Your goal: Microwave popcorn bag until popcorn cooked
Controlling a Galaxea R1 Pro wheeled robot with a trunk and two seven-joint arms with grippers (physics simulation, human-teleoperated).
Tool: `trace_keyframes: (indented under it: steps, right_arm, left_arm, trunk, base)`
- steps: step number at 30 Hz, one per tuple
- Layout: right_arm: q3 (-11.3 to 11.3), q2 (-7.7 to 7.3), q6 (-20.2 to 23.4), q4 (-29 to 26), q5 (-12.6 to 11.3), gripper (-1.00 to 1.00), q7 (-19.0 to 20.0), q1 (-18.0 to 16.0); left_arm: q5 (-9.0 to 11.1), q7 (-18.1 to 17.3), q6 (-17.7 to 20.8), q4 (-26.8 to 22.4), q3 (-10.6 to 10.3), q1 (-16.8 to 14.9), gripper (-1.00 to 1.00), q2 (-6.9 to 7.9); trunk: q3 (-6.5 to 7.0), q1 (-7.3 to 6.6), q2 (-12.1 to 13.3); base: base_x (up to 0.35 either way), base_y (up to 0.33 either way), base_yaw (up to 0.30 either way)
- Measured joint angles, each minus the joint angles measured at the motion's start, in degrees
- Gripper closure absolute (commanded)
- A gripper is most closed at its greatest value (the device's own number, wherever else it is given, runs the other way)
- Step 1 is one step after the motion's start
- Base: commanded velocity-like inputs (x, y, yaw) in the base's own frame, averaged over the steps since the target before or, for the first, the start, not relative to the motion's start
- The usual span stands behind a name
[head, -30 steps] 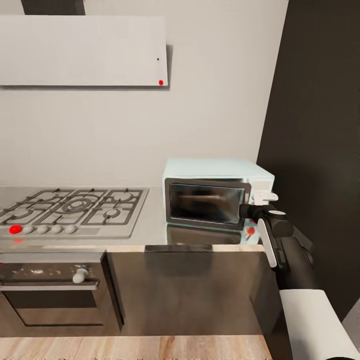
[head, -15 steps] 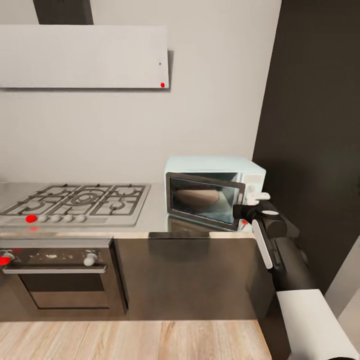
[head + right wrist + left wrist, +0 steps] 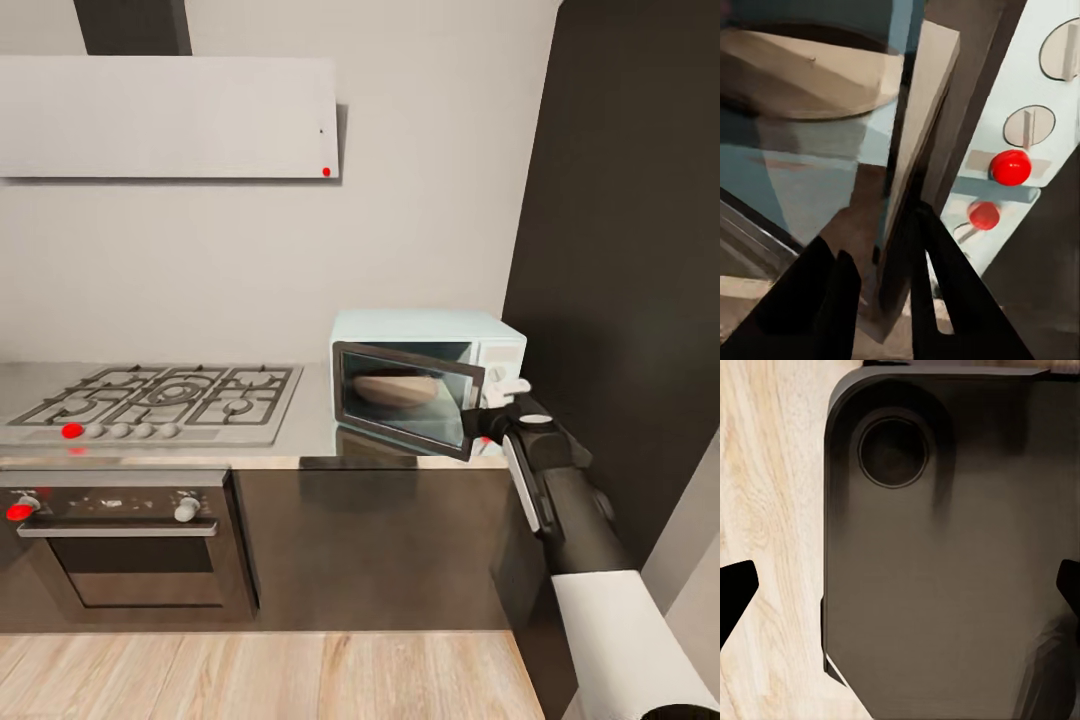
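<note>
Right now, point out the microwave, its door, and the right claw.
microwave (image 3: 430, 328): head view, pale top panel.
microwave door (image 3: 400, 400): head view, dark glass, swung partly open.
right claw (image 3: 881, 289): right wrist view, between fingertips straddling the door's edge.

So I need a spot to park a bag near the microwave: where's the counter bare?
Bare countertop lies between the gas hob and the microwave. Directly before the microwave it is crowded: the half-open door and right gripper occupy it.

glossy microwave door (glass), wooden floor
</note>
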Motion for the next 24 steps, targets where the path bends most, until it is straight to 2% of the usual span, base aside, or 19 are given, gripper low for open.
trace_keyframes:
  steps: [1, 2, 3, 5, 6, 8, 11, 12, 13, 14, 15, 24]
  right_arm:
    - [-0.09, 0.02, 0.18, -0.01, 1.88, 1.0, 1.46, -0.11]
    - [-0.34, 0.0, 2.35, -0.41, 2.28, 1.0, 2.58, -0.58]
    - [-1.24, 0.01, 1.83, -0.84, 3.0, 1.0, 4.57, -0.28]
    - [-1.6, 0.01, 2.93, -0.19, 7.94, 1.0, 8.49, -1.69]
    - [-1.56, 0.01, 3.4, -0.03, 9.18, 1.0, 9.53, -2.11]
    - [-2.56, -0.04, 3.43, -0.4, 8.85, 1.0, 10.38, -1.9]
    - [-2.74, 0.05, 2.58, -0.52, 9.4, 1.0, 10.54, -1.49]
    - [-2.77, 0.08, 2.35, -0.19, 9.43, -1.0, 10.46, -1.63]
    - [-2.44, 0.11, 1.96, -0.05, 9.09, -1.0, 10.15, -1.29]
    - [1.71, 0.19, -1.93, -0.03, -7.45, -1.0, -7.59, 1.79]
    - [1.94, 0.17, -2.1, -0.03, -8.46, -1.0, -11.1, 2.05]
    - [1.93, -0.22, -1.54, 0.27, -8.97, -1.0, -10.88, 2.06]
  left_arm:
    - [0.0, 0.0, -0.1, 0.0, 0.01, 0.0, -1.0, 0.0]
    - [0.0, 0.0, -0.17, -0.03, 0.05, 0.02, -1.0, 0.0]
    - [0.0, 0.0, -0.2, -0.04, 0.06, 0.03, -1.0, 0.0]
    - [0.0, 0.0, -0.25, -0.04, 0.13, 0.02, -1.0, 0.0]
    - [0.0, 0.0, -0.25, -0.04, 0.14, 0.03, -1.0, 0.0]
    - [0.0, 0.0, -0.26, -0.04, 0.11, 0.04, -1.0, 0.0]
    - [0.0, 0.0, -0.26, -0.04, 0.08, 0.03, -1.0, 0.0]
    - [0.0, 0.0, -0.26, -0.04, 0.07, 0.03, -1.0, 0.0]
    - [0.0, 0.0, -0.26, -0.04, 0.07, 0.02, -1.0, 0.0]
    - [0.0, 0.0, -0.26, -0.03, 0.09, 0.01, -1.0, 0.0]
    - [0.0, 0.0, -0.26, -0.04, 0.09, 0.02, -1.0, 0.0]
    - [0.0, 0.0, -0.26, -0.04, 0.14, 0.02, -1.0, 0.0]
  trunk:
    - [0.0, 0.0, 0.0]
    - [0.0, -0.01, -0.02]
    - [0.01, 0.0, -0.03]
    - [0.01, 0.02, -0.01]
    - [0.01, 0.02, -0.02]
    - [0.01, -0.01, -0.03]
    - [0.01, -0.01, -0.03]
    - [0.01, -0.01, -0.03]
    - [-0.01, -0.01, -0.02]
    - [-0.03, 0.0, -0.02]
    - [-0.01, -0.01, -0.02]
    - [-0.01, -0.01, -0.02]
  base:
    - [-0.063, 0.0, 0.0]
    - [-0.147, 0.0, 0.0]
    - [-0.26, 0.0, 0.0]
    - [-0.288, 0.0, 0.0]
    - [-0.154, 0.0, 0.0]
    - [-0.065, 0.0, 0.0]
    - [-0.016, 0.0, 0.0]
    - [-0.004, 0.0, 0.0]
    - [-0.002, 0.0, 0.0]
    - [-0.001, 0.0, 0.0]
    - [0.0, 0.0, 0.0]
    - [0.0, 0.0, 0.0]
